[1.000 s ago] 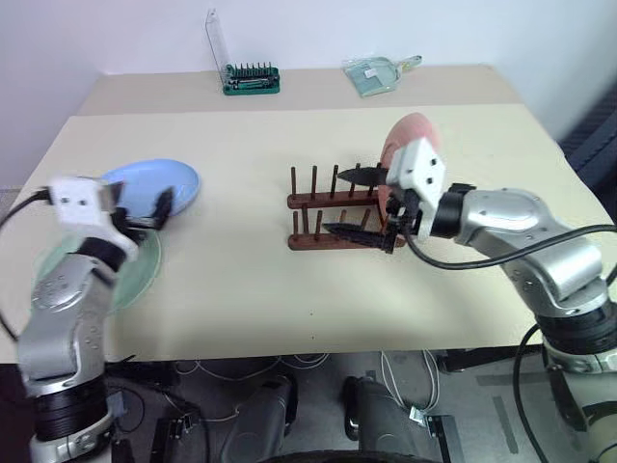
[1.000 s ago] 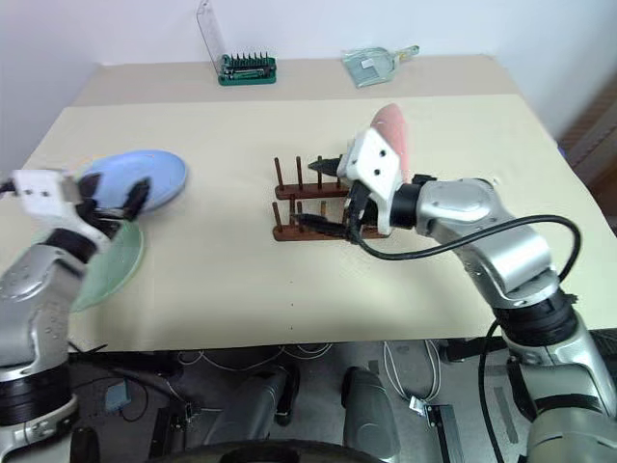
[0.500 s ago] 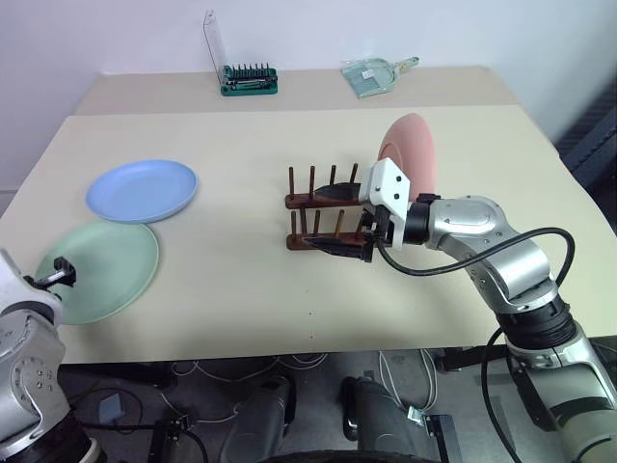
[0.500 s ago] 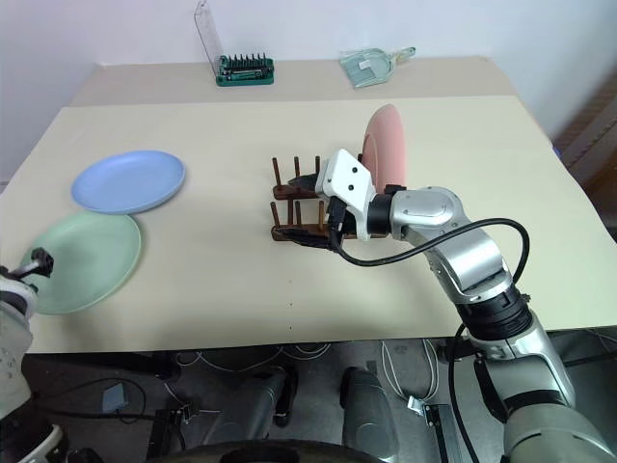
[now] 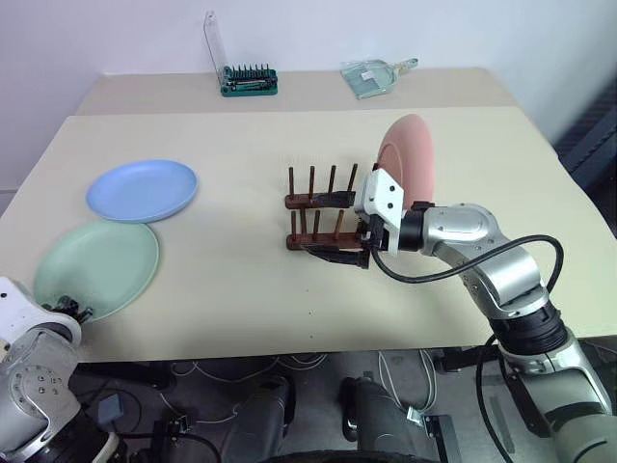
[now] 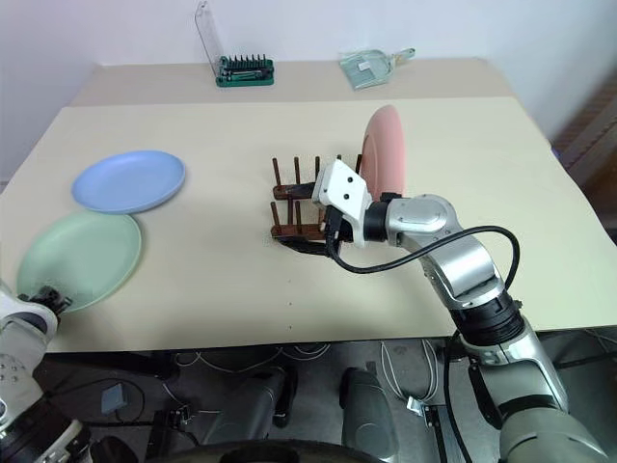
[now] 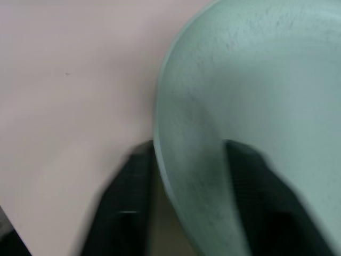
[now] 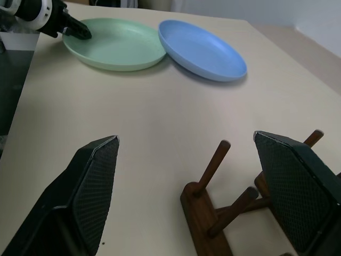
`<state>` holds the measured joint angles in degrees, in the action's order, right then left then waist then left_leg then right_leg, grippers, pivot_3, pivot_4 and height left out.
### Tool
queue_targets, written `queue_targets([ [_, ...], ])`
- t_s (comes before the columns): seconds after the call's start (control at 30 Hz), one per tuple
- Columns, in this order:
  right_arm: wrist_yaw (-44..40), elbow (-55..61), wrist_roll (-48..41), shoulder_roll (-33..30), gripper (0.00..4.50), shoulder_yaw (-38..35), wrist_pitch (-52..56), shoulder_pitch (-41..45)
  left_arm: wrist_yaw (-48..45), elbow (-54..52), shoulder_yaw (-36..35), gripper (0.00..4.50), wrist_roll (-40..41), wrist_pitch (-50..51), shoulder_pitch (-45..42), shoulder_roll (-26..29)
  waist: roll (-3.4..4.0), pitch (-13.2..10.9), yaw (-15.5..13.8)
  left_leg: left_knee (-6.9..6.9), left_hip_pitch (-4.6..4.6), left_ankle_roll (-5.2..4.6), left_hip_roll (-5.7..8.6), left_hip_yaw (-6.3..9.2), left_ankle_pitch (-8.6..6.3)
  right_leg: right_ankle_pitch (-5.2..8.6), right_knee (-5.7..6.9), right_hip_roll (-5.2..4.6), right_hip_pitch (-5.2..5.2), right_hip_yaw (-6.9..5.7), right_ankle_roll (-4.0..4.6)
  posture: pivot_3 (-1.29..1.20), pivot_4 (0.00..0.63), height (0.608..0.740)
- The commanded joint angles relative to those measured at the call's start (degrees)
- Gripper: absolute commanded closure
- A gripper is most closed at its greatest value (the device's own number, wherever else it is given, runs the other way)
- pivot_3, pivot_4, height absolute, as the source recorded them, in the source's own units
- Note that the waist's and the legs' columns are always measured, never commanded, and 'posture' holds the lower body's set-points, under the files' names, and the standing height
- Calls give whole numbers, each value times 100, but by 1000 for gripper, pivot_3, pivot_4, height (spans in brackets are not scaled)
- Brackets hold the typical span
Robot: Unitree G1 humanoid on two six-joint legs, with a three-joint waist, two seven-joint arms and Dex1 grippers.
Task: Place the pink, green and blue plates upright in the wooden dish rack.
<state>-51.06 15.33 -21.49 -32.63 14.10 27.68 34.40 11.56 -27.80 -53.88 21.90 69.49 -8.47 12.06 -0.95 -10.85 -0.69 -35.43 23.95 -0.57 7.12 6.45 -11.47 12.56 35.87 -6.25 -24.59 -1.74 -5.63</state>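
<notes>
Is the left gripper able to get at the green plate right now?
Probably yes. The left gripper already straddles the near rim of the green plate, one finger under and one over, with nothing between. The blue plate lies beyond, out of its way.

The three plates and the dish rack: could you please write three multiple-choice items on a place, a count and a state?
1. Where does the pink plate stand?
A. Flat beside the blue plate
B. Upright at the wooden dish rack's right end
C. On the tool case

2. How many plates lie flat on the table?
A. One
B. Two
C. Three

3. How does the left gripper stand at the green plate?
A. One finger on each side of its rim
B. Far above it
C. Pressed on the blue plate

Key: 1 B, it stands on edge there; 2 B, green and blue; 3 A, the left wrist view shows the rim between the fingers.
</notes>
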Motion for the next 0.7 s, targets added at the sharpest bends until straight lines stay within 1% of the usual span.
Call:
queue_targets([
  [0.03,-22,145,-10,49,350,-191,-136,5,74,-146,-99,4275,-56,-64,41,-56,0,0,-5,0,0,0,0,0,0,0,0,-3,0,0,0,0,150,740],
  [0.07,-27,141,-1,43,350,-192,-153,-9,120,-149,-111,4450,-86,-65,50,-88,1,1,-5,0,-2,0,0,0,0,0,0,-6,1,0,0,0,150,740],
  [0.2,-46,139,-3,26,350,-205,-183,-42,327,-147,-247,4450,-162,-93,29,-225,0,1,-3,1,-8,1,2,-3,-1,0,0,-10,6,0,0,0,150,740],
  [0.27,-61,138,-1,13,350,-214,-193,-55,474,-143,-375,4450,-212,-277,14,-315,1,1,6,1,-13,1,2,-4,-1,0,4,-11,7,0,-1,0,150,740],
  [0.37,-98,120,-1,3,350,-227,-207,-54,667,-213,-551,4450,-248,-960,25,-479,0,2,15,3,-20,4,-1,-7,-2,1,4,-11,11,0,-1,0,150,740],
  [0.5,-134,115,4,1,350,-241,-210,-56,797,-260,-497,4450,-318,-1541,167,-570,-2,1,6,3,-21,8,-4,-7,-5,1,4,-9,11,3,-1,0,150,740],
  [0.6,-221,103,-19,-6,350,-253,-238,-26,1027,-337,-564,4450,-436,-2446,263,-747,-6,3,-10,2,-20,8,-3,-7,-5,1,2,-10,14,4,0,0,150,740],
  [0.67,-239,89,-12,9,350,-263,-251,2,1034,-360,-536,4450,-363,-2836,256,-776,-11,3,-10,2,-20,8,-3,-7,-5,1,-1,-11,15,4,0,0,150,740],
  [0.7,-237,89,4,15,350,-267,-266,13,1028,-398,-451,4450,-453,-3059,287,-694,-12,3,-11,2,-20,8,-4,-6,-5,1,-1,-11,15,3,0,0,150,740],
])
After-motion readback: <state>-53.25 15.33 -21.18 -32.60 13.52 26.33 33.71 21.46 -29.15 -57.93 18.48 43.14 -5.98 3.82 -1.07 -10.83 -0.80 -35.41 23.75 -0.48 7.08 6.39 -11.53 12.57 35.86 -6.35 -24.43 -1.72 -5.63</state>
